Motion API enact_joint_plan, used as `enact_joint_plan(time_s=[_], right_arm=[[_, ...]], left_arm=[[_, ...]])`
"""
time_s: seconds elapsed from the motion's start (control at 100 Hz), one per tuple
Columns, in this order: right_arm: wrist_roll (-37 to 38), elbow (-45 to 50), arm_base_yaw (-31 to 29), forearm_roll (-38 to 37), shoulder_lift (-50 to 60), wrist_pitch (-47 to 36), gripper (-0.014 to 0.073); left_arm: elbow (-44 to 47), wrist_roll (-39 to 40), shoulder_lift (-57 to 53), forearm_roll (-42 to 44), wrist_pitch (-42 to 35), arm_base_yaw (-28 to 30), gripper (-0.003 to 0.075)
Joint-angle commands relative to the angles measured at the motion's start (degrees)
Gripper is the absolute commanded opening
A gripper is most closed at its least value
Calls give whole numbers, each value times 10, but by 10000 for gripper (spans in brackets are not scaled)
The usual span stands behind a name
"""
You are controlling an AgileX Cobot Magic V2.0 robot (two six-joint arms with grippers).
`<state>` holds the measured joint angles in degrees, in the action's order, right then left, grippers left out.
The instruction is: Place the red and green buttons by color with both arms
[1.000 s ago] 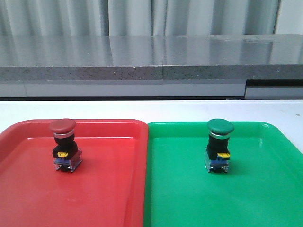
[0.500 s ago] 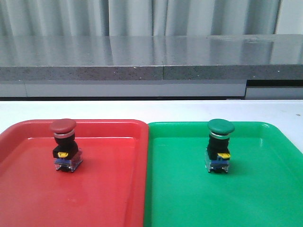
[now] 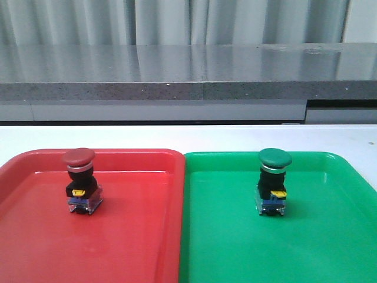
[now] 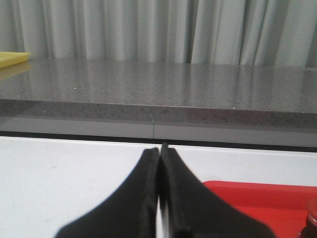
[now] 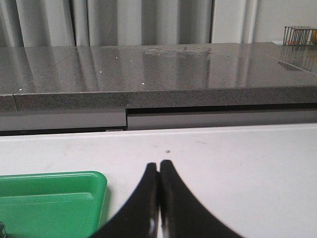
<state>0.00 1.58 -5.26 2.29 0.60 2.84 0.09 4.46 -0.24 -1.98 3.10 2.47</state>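
On matching trays, your red button (image 3: 79, 181) and green button (image 3: 273, 183) stand sorted by color at twelve o'clock, so left gripper (image 4: 159, 150) and right gripper (image 5: 159, 164) are pinched closed, empty.

I see both trays as glossy moulded plastic: red tray (image 3: 135, 236) and green tray (image 3: 318, 236) throw soft reflections. Red button (image 3: 80, 180) has a matt-looking cap w/ a shiny metal collar, black plastic body, clear base; green button (image 3: 273, 181) same build, cap slightly shinier. Table (image 3: 188, 137) looks matt white, smooth. Ledge (image 3: 188, 71) behind reads as polished speckled stone. Left gripper (image 4: 159, 153) and right gripper (image 5: 159, 166) look matt black, prob. plastic. Curtain (image 3: 235, 20) looks like cloth.
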Motion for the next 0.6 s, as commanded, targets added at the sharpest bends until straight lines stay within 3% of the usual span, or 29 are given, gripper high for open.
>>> enact_joint_plan(time_s=[0.0,0.59], right_arm=[[-15,-10,-3,-8,13,-38,-57],[-24,-10,-2,-10,13,-32,-57]], left_arm=[[7,5,-19,-1,-45,-1,-20],[7,5,-19,-1,-45,-1,-20]])
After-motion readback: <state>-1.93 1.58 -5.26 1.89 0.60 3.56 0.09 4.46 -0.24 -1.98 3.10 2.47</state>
